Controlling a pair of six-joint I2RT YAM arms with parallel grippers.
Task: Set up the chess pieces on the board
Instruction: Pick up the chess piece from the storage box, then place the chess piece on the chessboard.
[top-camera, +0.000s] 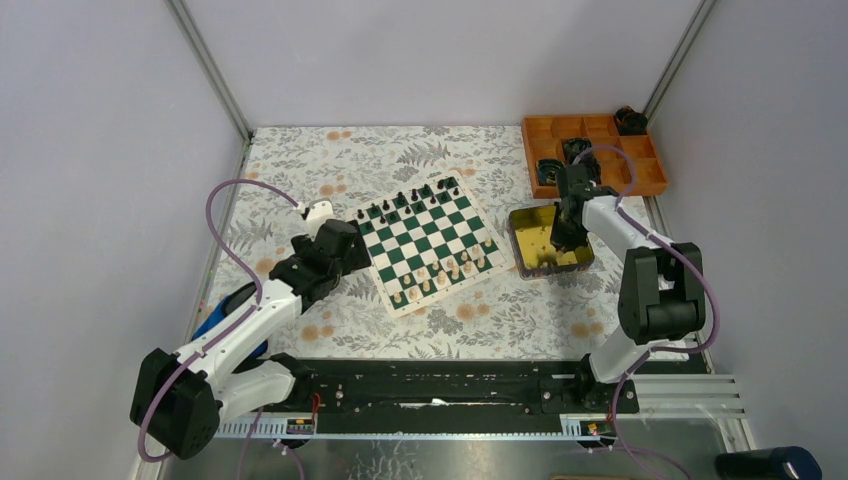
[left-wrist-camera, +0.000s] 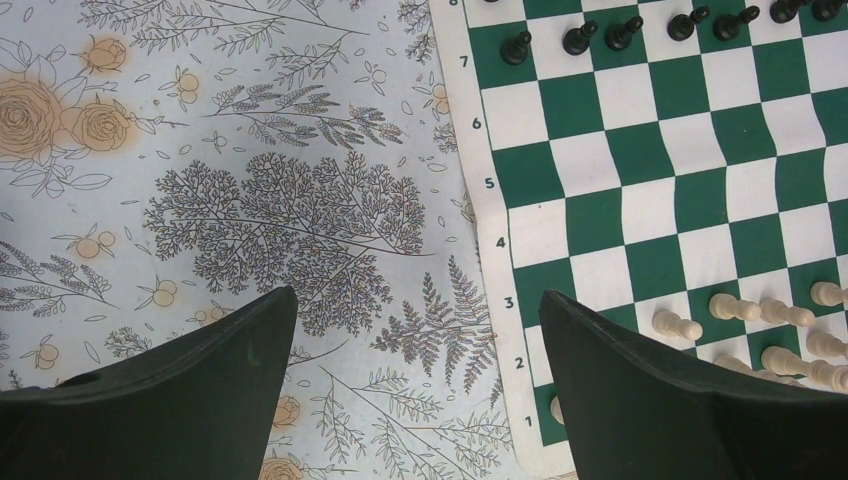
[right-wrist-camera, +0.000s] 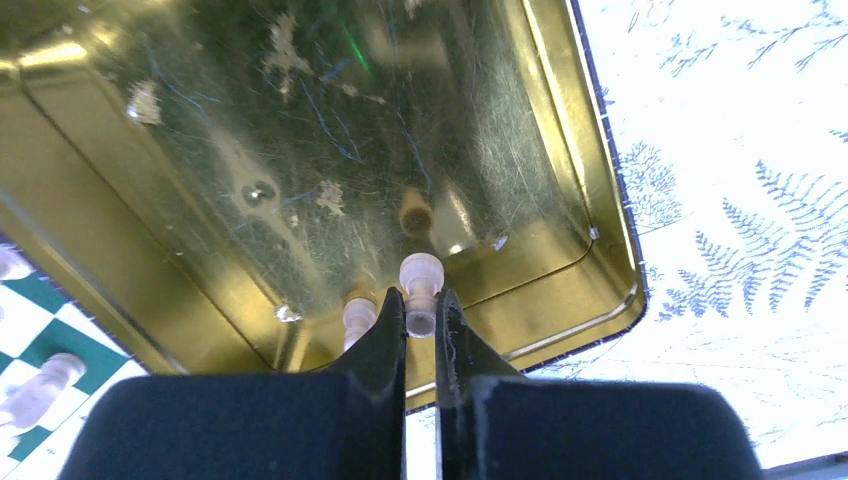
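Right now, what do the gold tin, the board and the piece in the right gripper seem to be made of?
The gold tin looks like thin metal: shiny, scratched, its floor mirrors the piece. The board seems a soft mat, perhaps vinyl: matte, with rippling squares. The piece pinched in the right gripper is cream, slightly translucent, likely plastic.

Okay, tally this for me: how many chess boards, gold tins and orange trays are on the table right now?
Chess board: 1
Gold tin: 1
Orange tray: 1
Total: 3
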